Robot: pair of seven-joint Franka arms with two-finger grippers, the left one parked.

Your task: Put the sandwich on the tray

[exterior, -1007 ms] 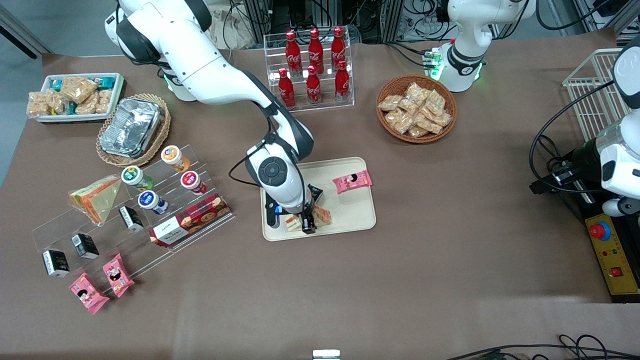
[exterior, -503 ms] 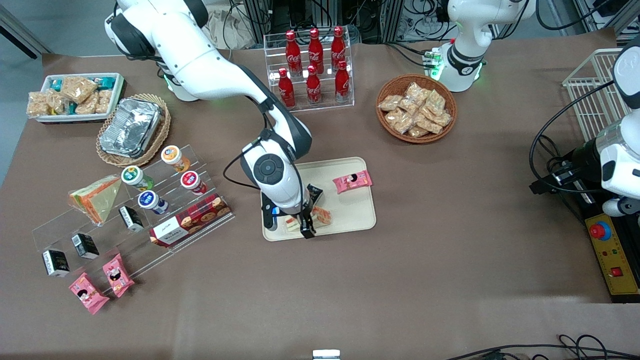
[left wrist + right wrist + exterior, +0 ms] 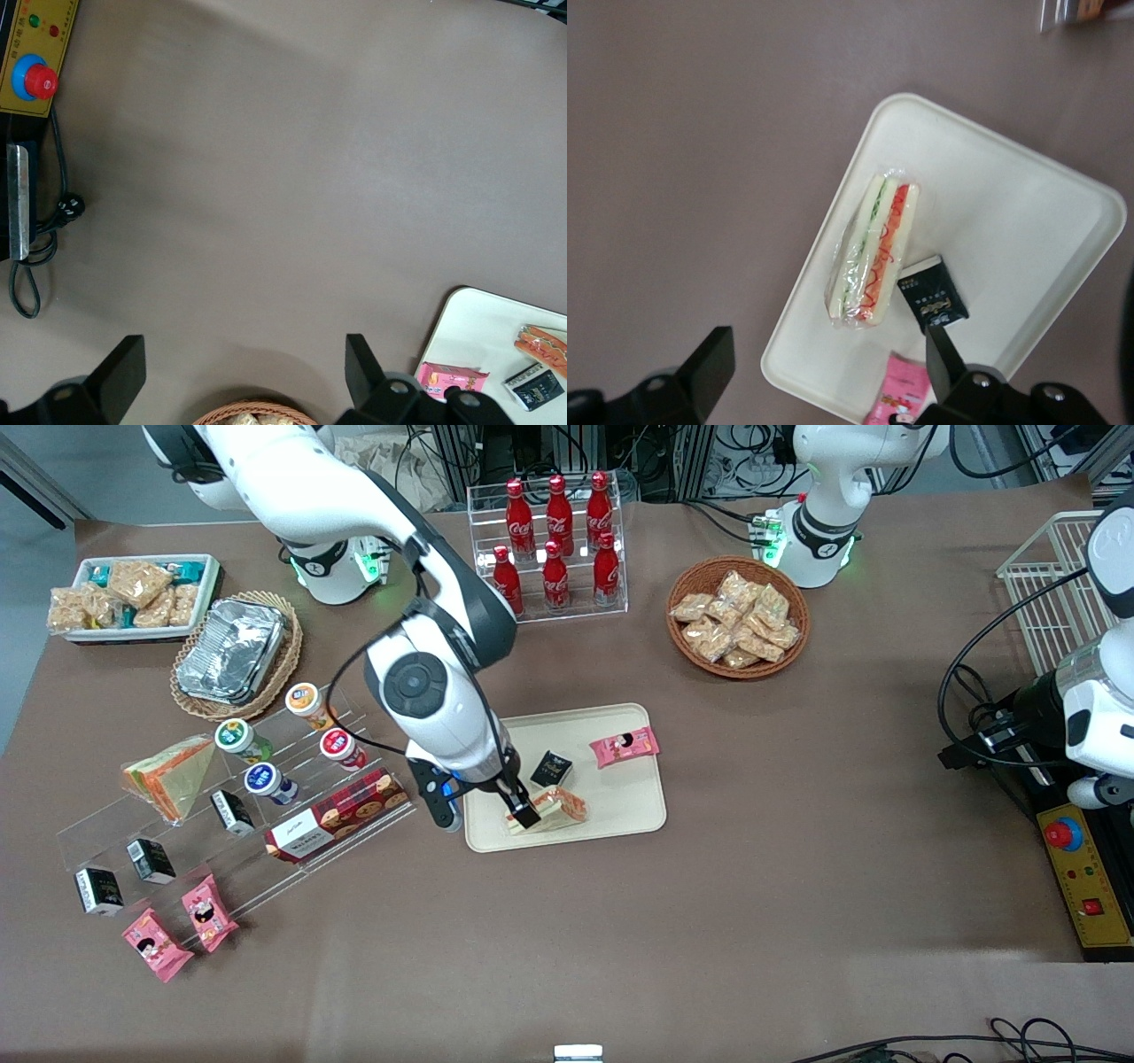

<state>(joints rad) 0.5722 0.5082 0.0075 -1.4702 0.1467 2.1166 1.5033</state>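
Sandwich wedge in clear wrap, white bread with red, orange and green filling at its edge [image 3: 873,251], lies on the cream-beige rectangular tray with rounded corners [image 3: 1028,221], close to the rim nearer the front camera and just beside a small black carton [image 3: 932,294]. We see the right arm's gripper [image 3: 824,385] raised above it, fingers spread wide and holding nothing. We judge the placement done; the gripper has already risen well clear of the wrap, with the wedge left inside the low rim.
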